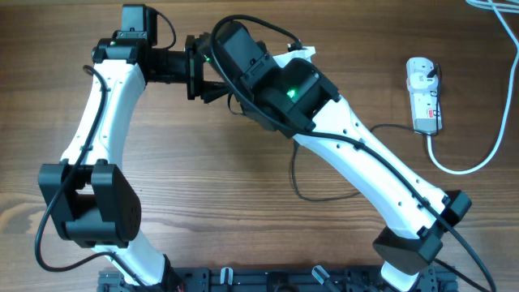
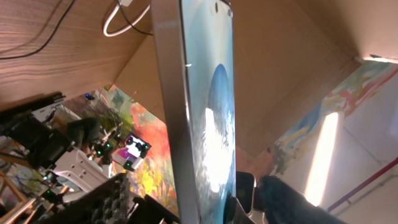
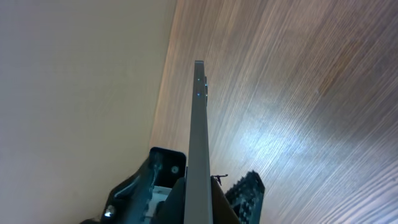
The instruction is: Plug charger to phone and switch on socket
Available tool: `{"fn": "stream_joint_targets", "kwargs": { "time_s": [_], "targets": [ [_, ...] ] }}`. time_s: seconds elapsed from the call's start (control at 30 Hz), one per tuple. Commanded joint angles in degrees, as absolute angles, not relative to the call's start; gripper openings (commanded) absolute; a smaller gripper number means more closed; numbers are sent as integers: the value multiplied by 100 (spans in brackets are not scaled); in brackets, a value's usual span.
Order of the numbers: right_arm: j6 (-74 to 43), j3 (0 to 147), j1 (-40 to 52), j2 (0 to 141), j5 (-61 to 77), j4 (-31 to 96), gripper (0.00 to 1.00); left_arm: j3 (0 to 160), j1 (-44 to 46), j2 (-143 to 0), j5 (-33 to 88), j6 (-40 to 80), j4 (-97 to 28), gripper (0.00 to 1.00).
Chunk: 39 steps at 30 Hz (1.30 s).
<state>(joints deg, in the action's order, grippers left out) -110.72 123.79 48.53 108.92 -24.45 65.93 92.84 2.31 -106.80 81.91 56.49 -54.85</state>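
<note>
— What are you working with, and where is it sitting?

— I'm working over a brown wooden table (image 1: 219,203). The white elongated power strip with a grey end (image 1: 423,96) is lying at upper right. The small rectangular smartphone with a bright blue screen and grey metal rim (image 2: 211,112) is hanging above the table at upper centre, hidden under my wrists in the overhead view. My left gripper (image 2: 193,208) is open beside it, and my right gripper (image 3: 208,190) is pressing on its two faces. The thin black charger cable (image 1: 297,180) is looping from the strip under my right arm; I'm not seeing its connector.

— How is the phone going to handle?

— I'm judging it stiff, light, slick on the glass and breakable if dropped. I'm wanting pads on the flat faces, low down, leaving one short end free for the plug.

— And its look?

— It's showing edge-on as a thin grey slab, the screen glaring pale blue.
</note>
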Motion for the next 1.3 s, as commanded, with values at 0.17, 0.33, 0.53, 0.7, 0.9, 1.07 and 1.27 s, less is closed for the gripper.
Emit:
{"fn": "stream_joint_targets", "kwargs": {
  "time_s": [0.17,0.33,0.53,0.7,0.9,1.07,1.27],
  "targets": [
    [-11719,12403,4836,10565,-2303,6565,4,9299,246,-10503,8241,5627,-5481,51],
    [-11856,12403,4836,10562,-2047,6661,4,9299,246,-10503,8246,6029,-5483,39],
    [-11869,12403,4836,10562,-2086,6707,4,9299,246,-10503,8309,6029,-5485,30],
    [-11867,12403,4836,10562,-1997,6622,5,9299,246,-10503,8309,6029,-5483,24],
    [-11869,12403,4836,10562,-1828,6556,5,9299,246,-10503,8309,6029,-5485,23],
    [-11867,12403,4836,10562,-1833,6556,4,9299,246,-10503,8309,6029,-5485,23],
    [-11843,12403,4836,10562,-1837,6569,15,9299,246,-10503,8309,6029,-5485,4]
  ]
}}
